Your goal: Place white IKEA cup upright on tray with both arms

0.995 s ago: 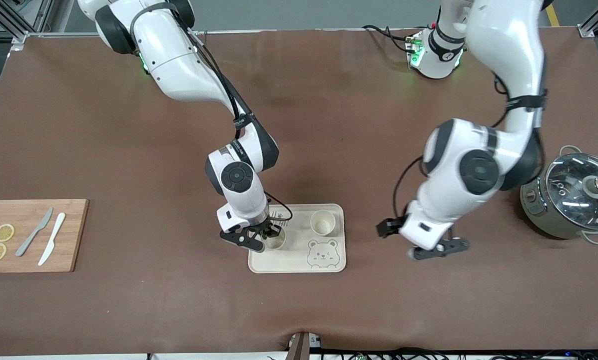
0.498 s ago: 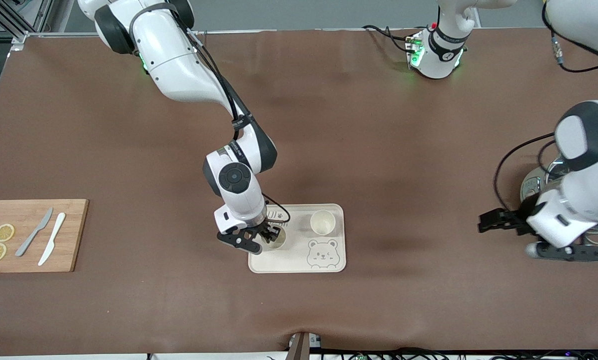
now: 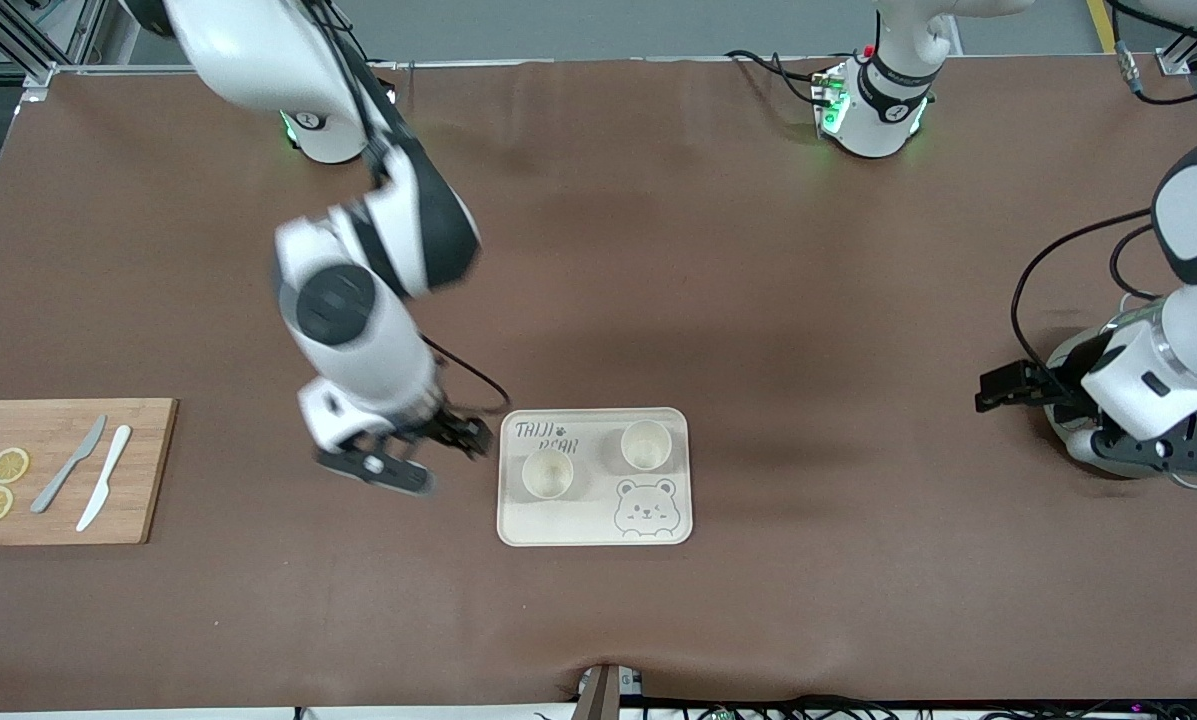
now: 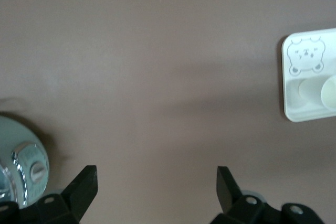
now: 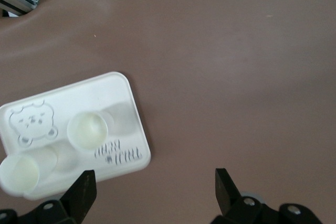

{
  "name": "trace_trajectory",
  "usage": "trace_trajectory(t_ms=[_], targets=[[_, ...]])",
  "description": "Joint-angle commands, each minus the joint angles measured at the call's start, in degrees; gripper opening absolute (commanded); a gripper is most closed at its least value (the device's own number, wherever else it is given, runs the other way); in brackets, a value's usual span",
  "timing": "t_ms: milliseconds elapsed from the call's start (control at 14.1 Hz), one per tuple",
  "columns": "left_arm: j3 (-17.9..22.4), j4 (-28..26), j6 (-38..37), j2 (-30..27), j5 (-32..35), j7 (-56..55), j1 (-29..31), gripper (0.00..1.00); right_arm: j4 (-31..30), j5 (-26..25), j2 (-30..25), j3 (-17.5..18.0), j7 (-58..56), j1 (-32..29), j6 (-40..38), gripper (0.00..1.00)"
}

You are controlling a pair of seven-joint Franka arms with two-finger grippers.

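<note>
On brown table (image 3: 718, 250): cream tray (image 3: 595, 530) lettered "TAIJI BEAR" with a winking bear face, carrying two white cups upright, one (image 3: 547, 473) toward the right arm's end, the other (image 3: 646, 445) beside it. Over bare table just beside the tray, right gripper (image 3: 408, 460), fingers (image 5: 84, 190) spread and empty; over the lidded pot (image 3: 1138, 400) at the left arm's end, left gripper (image 3: 1153, 455), fingers (image 4: 84, 182) likewise apart. Toward the right arm's end, wooden board (image 3: 58, 470) with two knives (image 3: 88, 475) and lemon slices (image 3: 0, 484), seen from the front only.
</note>
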Motion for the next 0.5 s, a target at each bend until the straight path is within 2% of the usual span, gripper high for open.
trace_trajectory(t_ms=[0, 213, 427], targets=[[-0.5, -9.4, 2.9, -7.1, 2.5, 0.2, -0.5, 1.00, -4.9, 0.2, -13.9, 1.3, -4.6, -2.8, -10.9, 1.00], [-1.8, -14.3, 5.2, -10.0, 3.1, 0.4, -0.5, 1.00, -8.7, 0.2, -22.6, 1.3, -19.1, -11.7, -17.4, 1.00], [-2.4, -18.0, 6.0, -13.2, 5.4, 0.6, -0.2, 1.00, -14.4, 0.1, -27.3, 1.1, -32.7, -21.8, -17.5, 1.00]])
